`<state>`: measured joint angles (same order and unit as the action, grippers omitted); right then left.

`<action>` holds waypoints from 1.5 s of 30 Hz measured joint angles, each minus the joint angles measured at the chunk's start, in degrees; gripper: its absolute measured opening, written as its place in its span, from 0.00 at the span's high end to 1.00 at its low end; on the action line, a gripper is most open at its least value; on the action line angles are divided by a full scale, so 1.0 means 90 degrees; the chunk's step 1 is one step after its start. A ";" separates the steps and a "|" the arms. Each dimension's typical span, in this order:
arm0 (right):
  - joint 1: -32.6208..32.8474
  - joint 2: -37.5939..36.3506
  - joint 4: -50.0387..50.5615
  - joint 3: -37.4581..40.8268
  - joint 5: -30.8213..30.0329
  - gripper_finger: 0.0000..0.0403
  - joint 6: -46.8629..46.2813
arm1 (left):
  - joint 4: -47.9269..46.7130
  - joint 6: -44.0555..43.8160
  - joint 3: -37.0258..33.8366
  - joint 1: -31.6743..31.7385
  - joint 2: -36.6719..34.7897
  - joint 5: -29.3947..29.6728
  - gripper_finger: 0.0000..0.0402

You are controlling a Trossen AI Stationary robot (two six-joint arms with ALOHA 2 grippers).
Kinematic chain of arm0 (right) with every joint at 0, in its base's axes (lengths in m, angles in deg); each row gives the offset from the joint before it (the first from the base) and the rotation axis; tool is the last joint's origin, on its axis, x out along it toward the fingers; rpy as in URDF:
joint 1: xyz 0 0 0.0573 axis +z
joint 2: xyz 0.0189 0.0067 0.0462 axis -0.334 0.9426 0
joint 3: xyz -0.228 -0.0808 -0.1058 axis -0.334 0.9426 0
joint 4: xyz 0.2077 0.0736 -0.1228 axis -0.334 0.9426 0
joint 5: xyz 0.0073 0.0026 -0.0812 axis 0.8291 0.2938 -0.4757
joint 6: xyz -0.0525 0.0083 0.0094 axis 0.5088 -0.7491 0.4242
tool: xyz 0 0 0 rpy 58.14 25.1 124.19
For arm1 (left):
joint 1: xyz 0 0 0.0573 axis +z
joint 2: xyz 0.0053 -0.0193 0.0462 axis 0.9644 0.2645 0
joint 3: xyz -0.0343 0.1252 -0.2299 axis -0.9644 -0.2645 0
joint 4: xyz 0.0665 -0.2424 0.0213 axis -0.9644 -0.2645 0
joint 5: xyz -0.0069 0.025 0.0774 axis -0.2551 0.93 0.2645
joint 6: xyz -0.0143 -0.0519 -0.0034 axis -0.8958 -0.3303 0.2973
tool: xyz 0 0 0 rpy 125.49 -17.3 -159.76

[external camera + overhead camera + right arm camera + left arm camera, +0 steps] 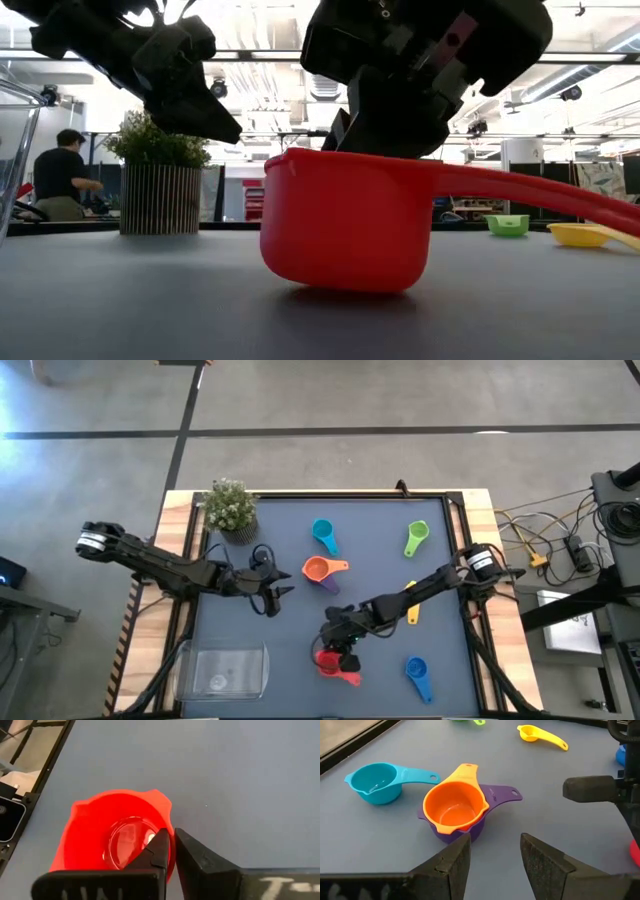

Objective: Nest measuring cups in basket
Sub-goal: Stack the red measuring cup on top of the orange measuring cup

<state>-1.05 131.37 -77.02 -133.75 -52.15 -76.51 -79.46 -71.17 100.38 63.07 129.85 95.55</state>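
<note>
Glossy red cup (107,837), pinched rim

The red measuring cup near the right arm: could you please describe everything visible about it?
The red plastic measuring cup is a glossy, round scoop with a pour lip and a long straight handle. It sits upright and empty on the grey table mat, at the near edge, between the clear plastic basket and a blue cup. The right gripper pinches its rim wall, one finger inside.

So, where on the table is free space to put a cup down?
Bare mat lies between the basket and the red cup, and between the potted plant and the light blue cup. The middle is crowded: orange cup, both grippers.
</note>
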 joint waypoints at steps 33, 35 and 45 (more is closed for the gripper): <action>-0.1910 -0.3140 -0.0746 0.1850 -0.0663 0.98 0.0568 | -0.1075 -0.0047 -0.0040 -0.1261 -0.1318 0.1410 0.62; -0.2163 -0.3173 -0.0767 0.1882 -0.0634 0.98 0.0571 | -0.1138 -0.0049 -0.0084 -0.1371 -0.1398 0.1592 0.62; -0.3234 -0.2632 -0.0844 0.1650 -0.0109 0.98 0.0612 | -0.1134 -0.0153 -0.0662 -0.1542 -0.1899 0.2036 0.62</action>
<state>-30.16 107.69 -84.61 -118.90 -53.13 -71.00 -89.66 -72.55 94.42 49.19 112.75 113.87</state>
